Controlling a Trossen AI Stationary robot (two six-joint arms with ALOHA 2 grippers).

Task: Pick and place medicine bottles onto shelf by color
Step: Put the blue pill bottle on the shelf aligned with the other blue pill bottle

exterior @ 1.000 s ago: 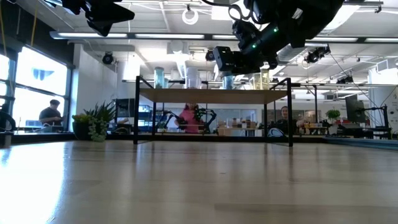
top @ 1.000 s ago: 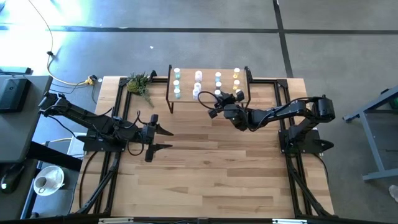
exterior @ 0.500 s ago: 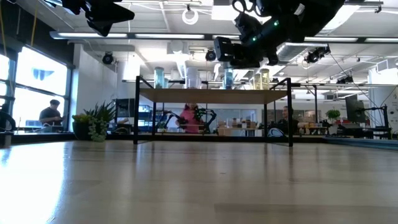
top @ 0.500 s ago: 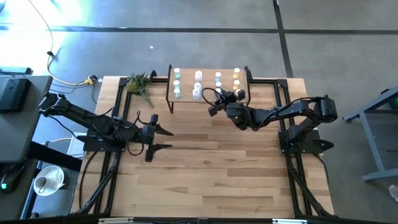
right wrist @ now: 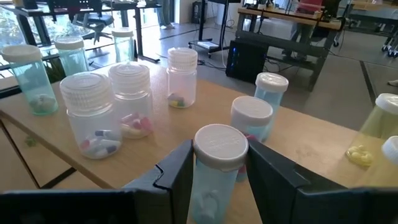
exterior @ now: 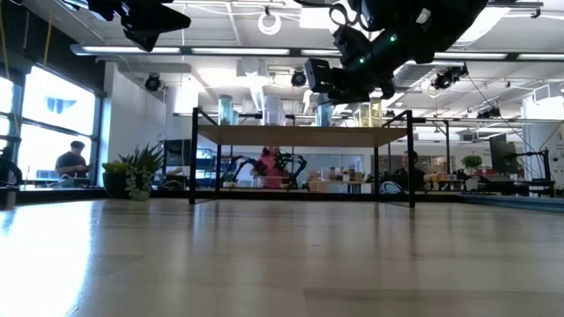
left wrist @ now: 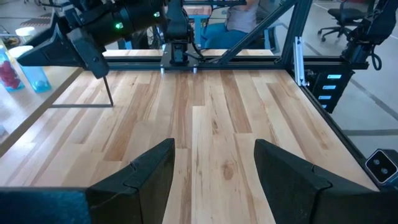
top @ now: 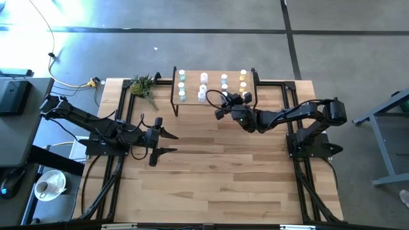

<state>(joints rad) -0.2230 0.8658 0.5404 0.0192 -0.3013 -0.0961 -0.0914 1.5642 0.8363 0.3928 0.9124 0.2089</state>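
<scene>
Right gripper (right wrist: pixel 214 171) is pinching a light blue medicine bottle (right wrist: pixel 214 165) upright between its fingers, long axis vertical, white cap up; bottle sits dead centre in the jaws. In the high view the right gripper (top: pixel 223 102) hovers over the front edge of the shelf (top: pixel 214 89), at about 4–5 o'clock of the board's middle. The blue column is the relation that matters: two light blue bottles (right wrist: pixel 261 102) stand on the shelf straight ahead of the claw, roughly 12 to 1 o'clock from the held one, near but not touching. White/pinkish bottles (right wrist: pixel 112 112) lie at about 10 o'clock, teal-green ones (right wrist: pixel 31 78) further out the same way, yellow bottles (right wrist: pixel 373 134) at 2–3 o'clock. My read: set-down spot is the front slot of the blue column, just ahead and below. Left gripper (left wrist: pixel 211 168) is spread, empty, parked over the bare tabletop (left wrist: pixel 211 118), well away; right arm is clearly the nearer one.
</scene>
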